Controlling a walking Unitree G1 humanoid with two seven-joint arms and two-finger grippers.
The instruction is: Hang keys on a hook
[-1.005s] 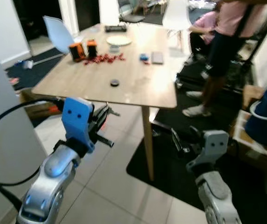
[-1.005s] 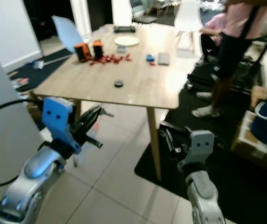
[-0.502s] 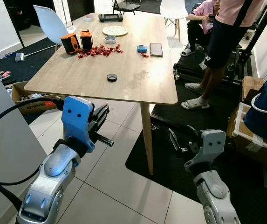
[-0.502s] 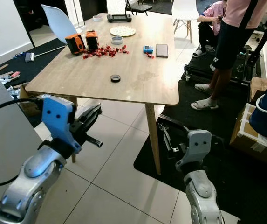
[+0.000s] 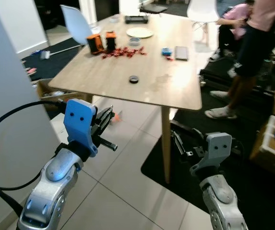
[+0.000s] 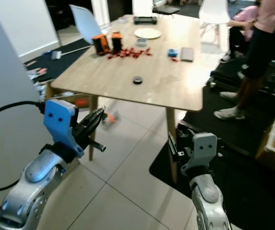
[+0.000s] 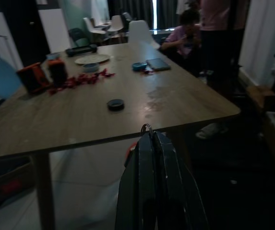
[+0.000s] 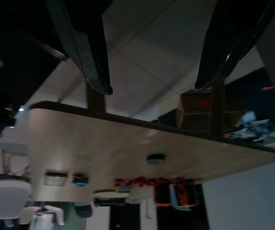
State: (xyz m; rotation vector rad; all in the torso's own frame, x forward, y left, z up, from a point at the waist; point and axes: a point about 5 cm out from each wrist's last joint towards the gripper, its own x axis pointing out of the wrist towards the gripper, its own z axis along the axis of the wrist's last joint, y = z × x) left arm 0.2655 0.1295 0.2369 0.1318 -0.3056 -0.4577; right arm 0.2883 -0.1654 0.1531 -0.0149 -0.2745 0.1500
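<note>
While the left gripper [image 7: 152, 143] pinches the keys [image 7: 147, 128] between closed fingers — raised before the wooden table [image 5: 108, 76] — the right gripper [image 8: 151, 86] hangs low near the table leg [image 5: 166, 143], fingers spread wide.

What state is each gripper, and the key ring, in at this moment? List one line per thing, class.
left gripper: fingers shut on the key ring, held up short of the table.
key ring: pinched at the fingertips, a small loop poking out.
right gripper: fingers open, holding nothing.
table: upright, with small items on top.
</note>
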